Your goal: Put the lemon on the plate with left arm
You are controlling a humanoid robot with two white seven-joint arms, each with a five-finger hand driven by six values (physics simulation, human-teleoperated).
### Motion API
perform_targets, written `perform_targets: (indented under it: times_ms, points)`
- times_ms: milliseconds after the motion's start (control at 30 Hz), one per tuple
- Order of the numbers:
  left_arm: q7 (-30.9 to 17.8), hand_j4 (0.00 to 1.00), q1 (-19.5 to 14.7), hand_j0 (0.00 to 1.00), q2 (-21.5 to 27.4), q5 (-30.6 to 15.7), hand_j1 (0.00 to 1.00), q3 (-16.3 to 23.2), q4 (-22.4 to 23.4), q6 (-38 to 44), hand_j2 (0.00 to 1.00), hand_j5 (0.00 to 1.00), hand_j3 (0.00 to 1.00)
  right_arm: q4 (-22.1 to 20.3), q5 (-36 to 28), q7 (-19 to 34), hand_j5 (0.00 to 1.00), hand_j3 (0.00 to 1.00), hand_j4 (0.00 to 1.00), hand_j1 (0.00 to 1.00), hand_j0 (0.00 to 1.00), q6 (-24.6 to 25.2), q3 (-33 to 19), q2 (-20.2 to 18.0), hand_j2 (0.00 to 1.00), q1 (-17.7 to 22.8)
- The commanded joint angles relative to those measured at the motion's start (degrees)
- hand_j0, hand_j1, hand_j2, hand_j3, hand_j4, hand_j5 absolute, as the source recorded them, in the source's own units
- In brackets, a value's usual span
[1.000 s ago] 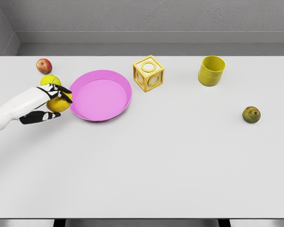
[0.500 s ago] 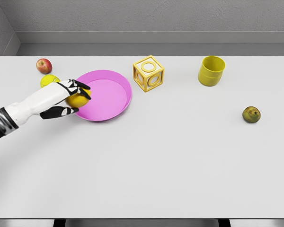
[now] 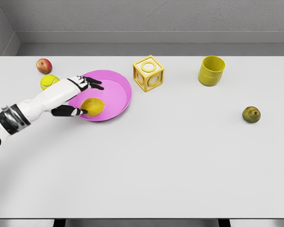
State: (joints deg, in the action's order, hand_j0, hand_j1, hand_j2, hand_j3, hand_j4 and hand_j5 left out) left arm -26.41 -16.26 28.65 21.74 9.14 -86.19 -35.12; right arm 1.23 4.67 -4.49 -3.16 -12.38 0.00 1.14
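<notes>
The yellow lemon lies inside the pink plate, near its front-left rim. My left hand reaches over the plate's left edge with its fingers spread; the upper fingers point right above the lemon and the thumb sits just left of it. Nothing is held in the hand. The right arm does not show in the head view.
A tennis ball and a red apple lie left of the plate behind my forearm. A yellow hollow cube stands right of the plate, a yellow cup further right, and a brownish-green fruit at the far right.
My left hand carried the lemon rightward from beside the tennis ball to over the plate, then its fingers opened and the lemon now rests in the plate.
</notes>
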Motion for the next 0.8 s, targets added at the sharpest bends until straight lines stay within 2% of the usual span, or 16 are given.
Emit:
perform_targets:
  times_ms: [0, 300, 400, 533, 600, 667, 767]
  points:
    - [0.13, 1.0, 0.0, 1.0, -0.61, -0.29, 1.0, 0.09, -0.03, 0.12, 1.0, 1.0, 1.0, 0.0, -0.01, 0.0, 1.0, 1.0, 1.0, 1.0, 1.0, 0.0, -0.01, 0.0, 1.0, 0.0]
    - [0.13, 1.0, 0.09, 1.0, 0.0, -1.35, 1.0, -0.17, -0.64, 0.12, 1.0, 1.0, 1.0, 0.0, -0.01, 0.0, 1.0, 1.0, 1.0, 1.0, 1.0, 0.0, -0.01, 0.0, 1.0, 0.0]
    - [0.22, 1.0, 0.88, 1.0, 2.2, -1.96, 1.0, -4.3, -0.82, 0.12, 1.0, 1.0, 1.0, 0.0, -0.01, 0.0, 1.0, 1.0, 1.0, 1.0, 1.0, 0.0, -0.01, 0.0, 1.0, 0.0]
    - [-0.05, 1.0, 6.85, 1.0, 6.42, -1.96, 1.0, -8.26, -0.47, 0.12, 1.0, 1.0, 1.0, 0.0, -0.01, 0.0, 1.0, 1.0, 1.0, 1.0, 1.0, 0.0, -0.01, 0.0, 1.0, 0.0]
    - [-0.05, 1.0, 10.46, 1.0, 7.03, -1.96, 1.0, -11.68, -0.2, 0.12, 1.0, 1.0, 1.0, 0.0, -0.01, 0.0, 1.0, 1.0, 1.0, 1.0, 1.0, 0.0, -0.01, 0.0, 1.0, 0.0]
    - [-0.05, 1.0, 11.69, 1.0, 7.47, -1.87, 1.0, -12.65, -0.12, 0.12, 1.0, 1.0, 1.0, 0.0, -0.01, 0.0, 1.0, 1.0, 1.0, 1.0, 1.0, 0.0, -0.01, 0.0, 1.0, 0.0]
    - [-0.05, 1.0, 11.69, 1.0, 7.47, -1.87, 1.0, -12.65, -0.12, 0.12, 1.0, 1.0, 1.0, 0.0, -0.01, 0.0, 1.0, 1.0, 1.0, 1.0, 1.0, 0.0, -0.01, 0.0, 1.0, 0.0]
